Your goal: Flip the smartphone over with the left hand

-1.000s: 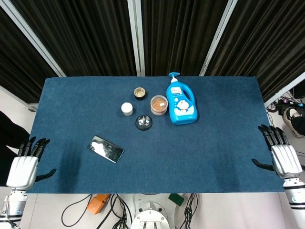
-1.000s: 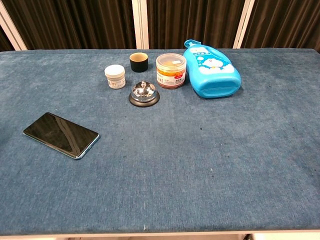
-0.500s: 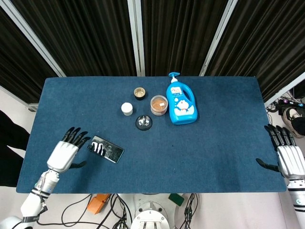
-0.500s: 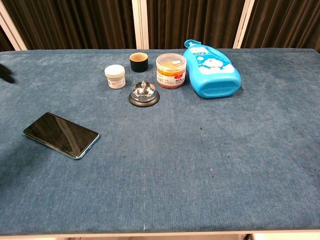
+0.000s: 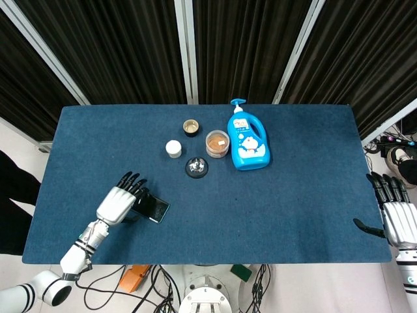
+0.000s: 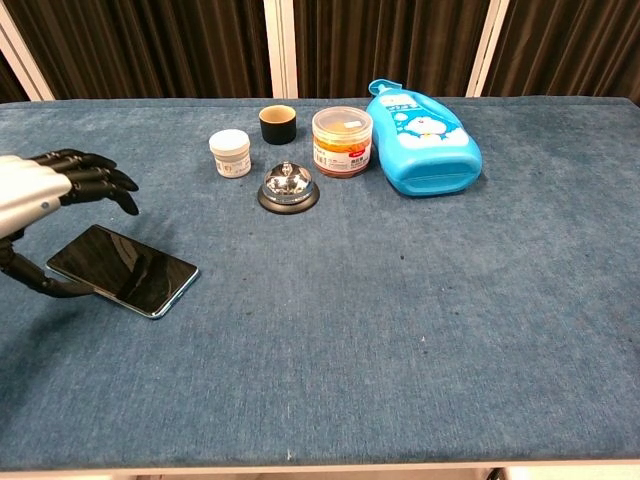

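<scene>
The smartphone [image 6: 122, 269] lies flat and screen-up on the blue table cloth at the front left; in the head view only its right end [image 5: 156, 208] shows past my hand. My left hand [image 5: 119, 201] hovers over the phone's left part with fingers spread, the fingers [image 6: 88, 175] above it and the thumb low by its near left edge. It holds nothing. My right hand [image 5: 398, 218] stays open off the table's right edge, fingers apart, seen only in the head view.
Behind the phone stand a silver call bell [image 6: 288, 188], a small white jar [image 6: 230, 152], a dark cup [image 6: 278, 124], an orange-filled tub [image 6: 342, 140] and a lying blue detergent bottle [image 6: 422, 136]. The table cloth [image 6: 400, 330] stretches right.
My left hand has swung in from the table's left edge to right above the phone's left part. The phone has not moved. The right hand drifted slightly outward.
</scene>
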Robot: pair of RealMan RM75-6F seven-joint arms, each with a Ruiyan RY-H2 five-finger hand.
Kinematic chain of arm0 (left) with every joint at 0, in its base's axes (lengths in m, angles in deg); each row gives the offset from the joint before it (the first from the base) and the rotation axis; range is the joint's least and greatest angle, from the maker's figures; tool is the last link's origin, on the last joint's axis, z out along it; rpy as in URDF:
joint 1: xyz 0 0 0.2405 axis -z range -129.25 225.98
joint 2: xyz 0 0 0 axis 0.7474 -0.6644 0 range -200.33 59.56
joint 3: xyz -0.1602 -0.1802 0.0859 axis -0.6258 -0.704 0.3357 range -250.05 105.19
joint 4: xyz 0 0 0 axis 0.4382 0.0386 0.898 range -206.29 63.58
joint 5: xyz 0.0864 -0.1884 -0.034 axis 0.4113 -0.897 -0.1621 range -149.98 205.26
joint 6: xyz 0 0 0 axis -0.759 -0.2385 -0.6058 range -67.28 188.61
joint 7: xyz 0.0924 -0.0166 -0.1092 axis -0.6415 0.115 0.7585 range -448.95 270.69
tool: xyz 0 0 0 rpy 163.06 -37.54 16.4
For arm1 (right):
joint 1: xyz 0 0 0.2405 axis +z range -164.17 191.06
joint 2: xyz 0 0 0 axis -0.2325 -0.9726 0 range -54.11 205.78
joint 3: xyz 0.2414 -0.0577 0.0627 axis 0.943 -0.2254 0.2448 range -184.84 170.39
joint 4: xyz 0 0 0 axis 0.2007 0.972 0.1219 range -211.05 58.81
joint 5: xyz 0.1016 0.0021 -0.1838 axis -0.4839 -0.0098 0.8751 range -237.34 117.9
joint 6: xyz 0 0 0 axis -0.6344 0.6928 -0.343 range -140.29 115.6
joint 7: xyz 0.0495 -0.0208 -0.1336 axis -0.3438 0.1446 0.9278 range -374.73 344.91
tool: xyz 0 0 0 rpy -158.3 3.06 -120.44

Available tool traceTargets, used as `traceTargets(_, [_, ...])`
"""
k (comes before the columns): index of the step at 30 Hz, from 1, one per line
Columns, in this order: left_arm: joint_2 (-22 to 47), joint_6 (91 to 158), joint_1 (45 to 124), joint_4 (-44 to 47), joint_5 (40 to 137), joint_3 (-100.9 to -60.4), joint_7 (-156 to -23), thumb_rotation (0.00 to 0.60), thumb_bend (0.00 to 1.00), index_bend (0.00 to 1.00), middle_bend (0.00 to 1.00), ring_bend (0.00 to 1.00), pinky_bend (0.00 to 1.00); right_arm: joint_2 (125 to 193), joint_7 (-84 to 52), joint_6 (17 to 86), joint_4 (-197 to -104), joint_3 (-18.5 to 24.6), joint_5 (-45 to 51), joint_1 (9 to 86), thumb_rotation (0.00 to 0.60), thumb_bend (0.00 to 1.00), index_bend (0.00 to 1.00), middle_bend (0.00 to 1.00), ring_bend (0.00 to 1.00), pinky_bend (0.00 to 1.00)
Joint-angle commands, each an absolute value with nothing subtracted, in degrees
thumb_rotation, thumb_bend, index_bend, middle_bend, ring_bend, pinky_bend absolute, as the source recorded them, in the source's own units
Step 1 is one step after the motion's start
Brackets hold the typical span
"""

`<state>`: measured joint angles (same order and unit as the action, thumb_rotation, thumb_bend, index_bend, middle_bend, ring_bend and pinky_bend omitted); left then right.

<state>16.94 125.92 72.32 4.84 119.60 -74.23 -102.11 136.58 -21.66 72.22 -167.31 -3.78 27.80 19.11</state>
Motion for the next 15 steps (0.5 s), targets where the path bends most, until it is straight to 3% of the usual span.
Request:
traceTargets(1, [17.53,125.34,72.64,4.23,118.87,-74.02,-102.45,0.6,0.17,0.27,0.11,0.04,0.0,136.6,-21.63,72.2,-167.35,-3.79,27.82,19.1,0.6,0.23,0.03,0.11,0.0,0.0])
traceTargets(15, [19.1,121.89,73.92,2.92,115.28,-73.05,-103.72,0.6,0.2,0.29,0.11,0.03,0.0,136.52,-21.52,72.28,-167.5,-3.77,27.67,18.87,0.6,0.23,0.03,0.11,0.0,0.0])
